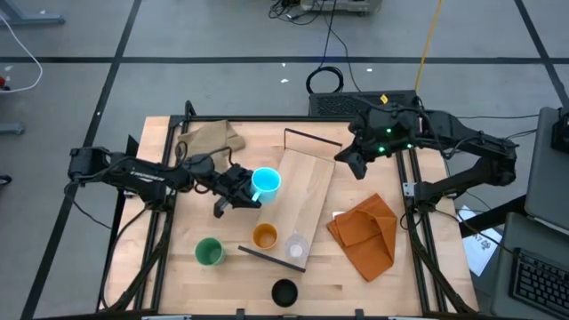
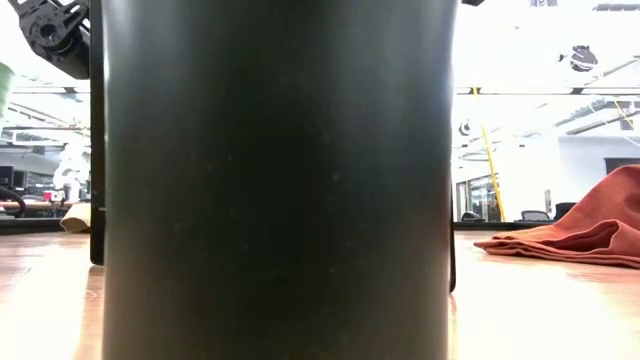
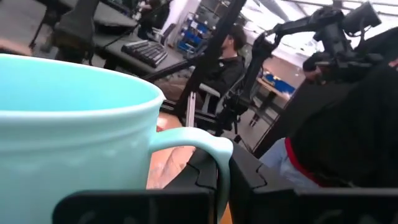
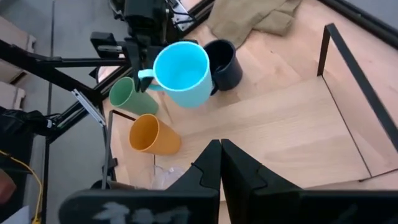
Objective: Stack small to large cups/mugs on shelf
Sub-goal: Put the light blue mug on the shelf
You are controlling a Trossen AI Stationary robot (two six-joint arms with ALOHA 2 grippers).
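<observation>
1. High view: the left pincer (image 1: 238, 191) reaches in from the left and is clamped on the light-blue mug (image 1: 266, 182), holding it at the left edge of the shelf (image 1: 302, 204). The right pincer (image 1: 354, 163), closed and empty, hangs by the shelf's far right corner. The orange cup (image 1: 265, 236) and clear cup (image 1: 295, 248) sit at the shelf's near end; the green cup (image 1: 209, 252) is out on the worktop (image 1: 222, 289).
2. Low view: the black cup (image 2: 275, 180) blocks nearly everything.
3. Left wrist view: the mug's handle (image 3: 208, 155) sits right between the fingers.
4. Right wrist view: the navy mug (image 4: 222, 62) is right behind the blue one; the shelf's middle is bare.
</observation>
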